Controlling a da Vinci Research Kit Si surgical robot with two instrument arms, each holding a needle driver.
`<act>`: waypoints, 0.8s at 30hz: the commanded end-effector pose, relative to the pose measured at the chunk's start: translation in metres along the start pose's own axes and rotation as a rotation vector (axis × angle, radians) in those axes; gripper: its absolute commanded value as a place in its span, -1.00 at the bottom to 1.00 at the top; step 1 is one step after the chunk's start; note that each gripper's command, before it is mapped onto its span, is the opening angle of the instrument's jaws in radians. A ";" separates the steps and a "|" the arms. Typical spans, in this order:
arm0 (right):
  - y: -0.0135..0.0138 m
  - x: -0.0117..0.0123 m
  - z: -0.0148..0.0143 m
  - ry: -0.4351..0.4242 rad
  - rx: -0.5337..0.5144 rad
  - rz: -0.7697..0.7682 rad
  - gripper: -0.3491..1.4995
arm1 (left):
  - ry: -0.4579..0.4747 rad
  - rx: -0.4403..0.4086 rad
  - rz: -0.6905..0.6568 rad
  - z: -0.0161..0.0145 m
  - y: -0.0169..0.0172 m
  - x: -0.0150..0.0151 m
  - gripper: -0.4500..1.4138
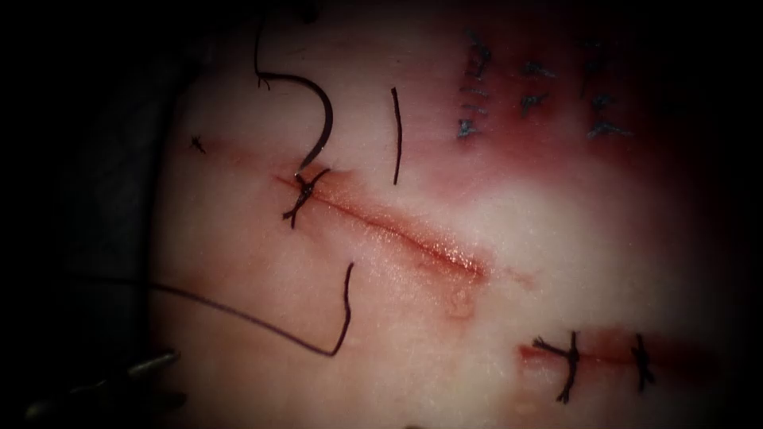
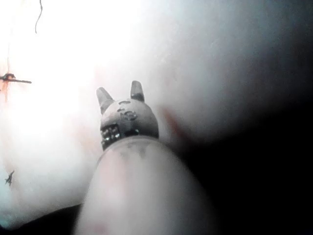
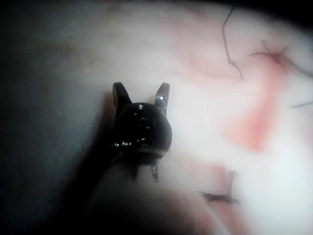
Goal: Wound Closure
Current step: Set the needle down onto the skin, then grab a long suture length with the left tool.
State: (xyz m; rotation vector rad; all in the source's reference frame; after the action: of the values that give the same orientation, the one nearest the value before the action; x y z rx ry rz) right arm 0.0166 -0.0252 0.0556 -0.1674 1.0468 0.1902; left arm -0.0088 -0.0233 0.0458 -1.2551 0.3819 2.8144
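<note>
Both tools hold nothing. In the endoscope view the needle [image 1: 318, 119] lies loose on the tissue [image 1: 556, 238] at upper left, its tip beside the knot [image 1: 304, 191] at the left end of the cut [image 1: 397, 226]; thread [image 1: 262, 322] trails to lower left. Left wrist view: the left tool [image 2: 117, 93] stands with jaws apart. Right wrist view: the right tool [image 3: 141, 94] is likewise spread. One stitch looks tied; the next move probably calls for regrasping the needle.

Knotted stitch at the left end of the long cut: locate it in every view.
Endoscope view: knotted stitch at the cut's left end, the needle lying just above it.
Left wrist view: likely the knotted stitch beyond the left tool's open, empty jaws.
Right wrist view: possibly the knotted stitch past the right tool's open, empty jaws.
Shared landmark: the red cut.
</note>
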 end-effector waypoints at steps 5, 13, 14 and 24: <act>-0.0001 -0.0003 0.0005 0.002 0.002 -0.002 0.98 | 0.069 -0.033 0.074 -0.0017 0.0007 0.0073 0.03; -0.0004 -0.0007 0.0004 0.004 0.002 -0.001 0.98 | 0.232 0.048 0.155 -0.0057 -0.0033 0.0177 0.01; -0.0005 -0.0008 0.0003 0.004 0.002 0.004 0.98 | 0.218 0.064 0.152 -0.0059 -0.0039 0.0182 0.03; -0.0006 -0.0012 -0.0003 0.004 0.004 0.001 0.98 | -0.043 0.207 0.264 -0.0061 -0.0095 0.0191 0.21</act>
State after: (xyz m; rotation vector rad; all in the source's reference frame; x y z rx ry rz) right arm 0.0155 -0.0259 0.0558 -0.1641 1.0510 0.1892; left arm -0.0155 -0.0171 0.0251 -1.1657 0.8750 2.9185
